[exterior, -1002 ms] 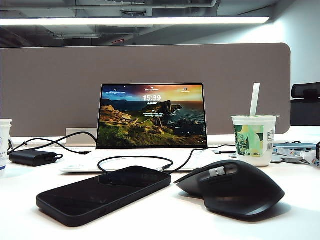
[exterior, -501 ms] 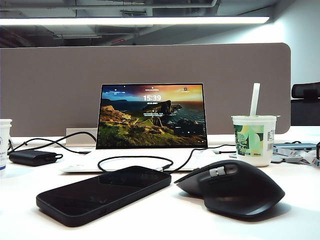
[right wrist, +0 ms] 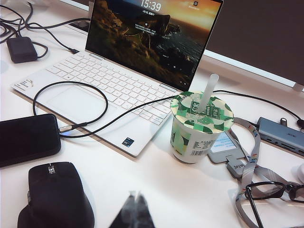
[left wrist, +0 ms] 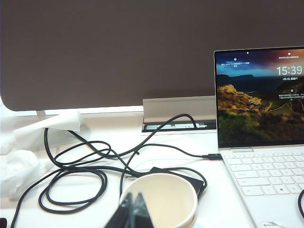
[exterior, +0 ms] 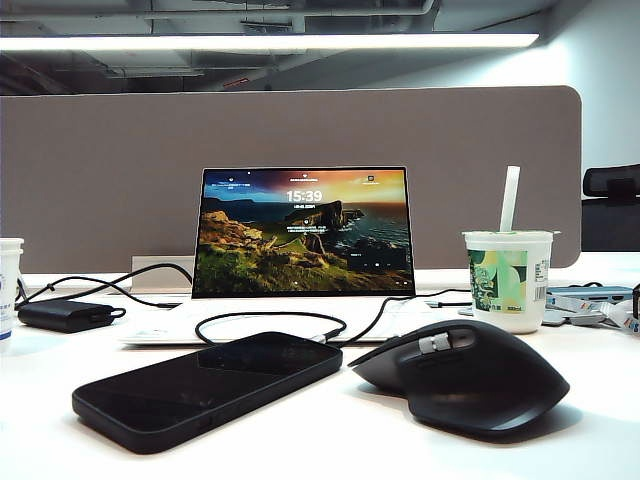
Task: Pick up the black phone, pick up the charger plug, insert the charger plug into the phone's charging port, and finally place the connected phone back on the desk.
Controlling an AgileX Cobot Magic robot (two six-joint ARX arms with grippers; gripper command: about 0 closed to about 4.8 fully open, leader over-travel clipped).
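The black phone (exterior: pixel 210 388) lay flat on the desk (exterior: pixel 330 440) in the lower left of the exterior view, its far short end close to the charger plug (right wrist: pixel 66 128), which rested on the white top just beside that end, at the tip of a thin black cable (right wrist: pixel 71 107) looped over the open laptop (right wrist: pixel 109 80). The plug already seemed to sit in or against the charging port, though I could not tell which, the port itself being too small to make out. I judged the phone a stiff, glossy slab, moderately heavy and slippery, best pinched across its long edges near the middle; the plug looked light and small, its cable limp, so I would have taken it by the rigid connector body rather than the cord. My left gripper (left wrist: pixel 134 211) hung at the bottom centre of the left wrist view, fingers pressed together on nothing, over a white paper cup (left wrist: pixel 161 202) whose inside looked empty. My right gripper (right wrist: pixel 135 211) sat at the bottom centre of the right wrist view, likewise clenched and empty, near the black mouse (right wrist: pixel 54 194). A sealed green-patterned drink cup (right wrist: pixel 197 128) with a white straw (right wrist: pixel 208 92) through its lid stood beside the laptop; its contents were hidden.
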